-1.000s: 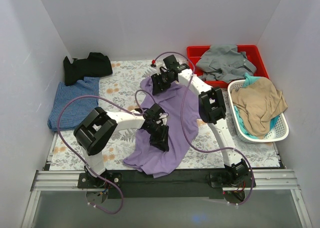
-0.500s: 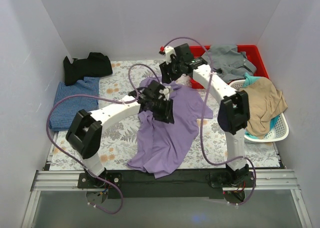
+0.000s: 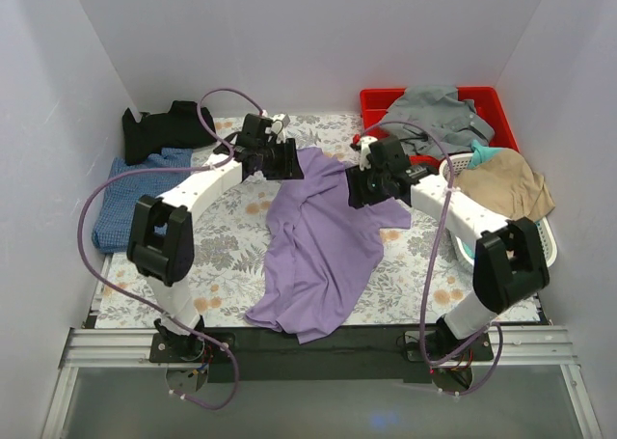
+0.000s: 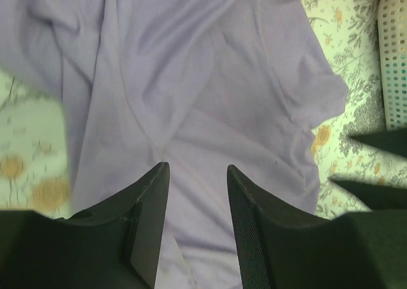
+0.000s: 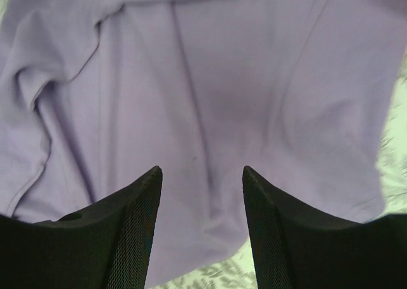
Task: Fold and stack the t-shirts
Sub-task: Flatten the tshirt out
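Note:
The lilac-purple t-shirt [image 3: 318, 246] lies crumpled and spread down the middle of the floral mat. It fills the left wrist view [image 4: 191, 98] and the right wrist view [image 5: 210, 86]. My left gripper [image 3: 285, 161] is open above the shirt's far left corner, nothing between its fingers. My right gripper [image 3: 362, 194] is open above the shirt's far right part, also empty. The black t-shirt [image 3: 166, 128] lies bunched at the far left corner. The blue checked t-shirt [image 3: 135, 196] lies folded just in front of it.
A red bin [image 3: 494, 106] with a grey garment [image 3: 434, 121] stands at the back right. A white basket [image 3: 540, 256] holding tan and teal cloths stands at the right edge. White walls close in the mat [image 3: 222, 256] on three sides.
Both arms swung away from the shirt's middle: the left gripper moved far and left, the right gripper moved right and nearer. The purple shirt now lies spread wider at its far end.

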Available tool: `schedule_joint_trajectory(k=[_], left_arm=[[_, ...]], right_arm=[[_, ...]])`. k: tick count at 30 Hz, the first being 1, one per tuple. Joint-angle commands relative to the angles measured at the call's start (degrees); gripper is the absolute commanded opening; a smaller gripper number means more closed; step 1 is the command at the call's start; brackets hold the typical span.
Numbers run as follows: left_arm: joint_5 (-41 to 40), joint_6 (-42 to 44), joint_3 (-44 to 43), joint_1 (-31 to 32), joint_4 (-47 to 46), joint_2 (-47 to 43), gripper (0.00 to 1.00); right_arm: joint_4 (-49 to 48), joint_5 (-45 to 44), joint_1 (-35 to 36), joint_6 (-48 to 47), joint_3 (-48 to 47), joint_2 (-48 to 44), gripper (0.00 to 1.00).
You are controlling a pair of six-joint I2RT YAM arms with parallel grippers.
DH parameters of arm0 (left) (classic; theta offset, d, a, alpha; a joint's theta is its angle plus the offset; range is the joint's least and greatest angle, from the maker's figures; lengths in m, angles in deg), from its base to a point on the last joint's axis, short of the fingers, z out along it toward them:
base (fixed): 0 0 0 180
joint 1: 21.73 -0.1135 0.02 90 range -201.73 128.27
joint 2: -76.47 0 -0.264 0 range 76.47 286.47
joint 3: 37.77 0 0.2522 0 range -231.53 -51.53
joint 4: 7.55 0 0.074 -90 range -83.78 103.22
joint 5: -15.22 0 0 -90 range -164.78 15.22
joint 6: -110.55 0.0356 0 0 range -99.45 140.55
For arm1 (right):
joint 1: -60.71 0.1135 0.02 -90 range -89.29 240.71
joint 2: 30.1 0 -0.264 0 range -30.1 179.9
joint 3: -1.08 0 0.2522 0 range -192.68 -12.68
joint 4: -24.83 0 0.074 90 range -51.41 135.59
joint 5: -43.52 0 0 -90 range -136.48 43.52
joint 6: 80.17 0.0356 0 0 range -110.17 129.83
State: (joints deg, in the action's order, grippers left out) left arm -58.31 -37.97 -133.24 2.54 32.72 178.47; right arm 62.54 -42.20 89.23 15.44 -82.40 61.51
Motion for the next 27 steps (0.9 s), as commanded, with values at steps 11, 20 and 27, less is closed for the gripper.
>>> schedule_joint_trajectory(k=[11,20,27], left_arm=[[16.75,5.96,-23.75,-2.47,-7.61,27.27,0.40],[9.03,5.96,-18.50,-4.32,-4.44,27.65,0.39],[4.27,4.65,-11.46,-8.35,-3.39,23.25,0.38]], right_arm=[[-4.52,7.85,15.42,10.74,11.88,-7.15,0.59],[-4.70,9.36,19.74,14.08,16.18,-2.76,0.59],[-2.94,4.26,19.74,21.28,25.41,-3.72,0.59]])
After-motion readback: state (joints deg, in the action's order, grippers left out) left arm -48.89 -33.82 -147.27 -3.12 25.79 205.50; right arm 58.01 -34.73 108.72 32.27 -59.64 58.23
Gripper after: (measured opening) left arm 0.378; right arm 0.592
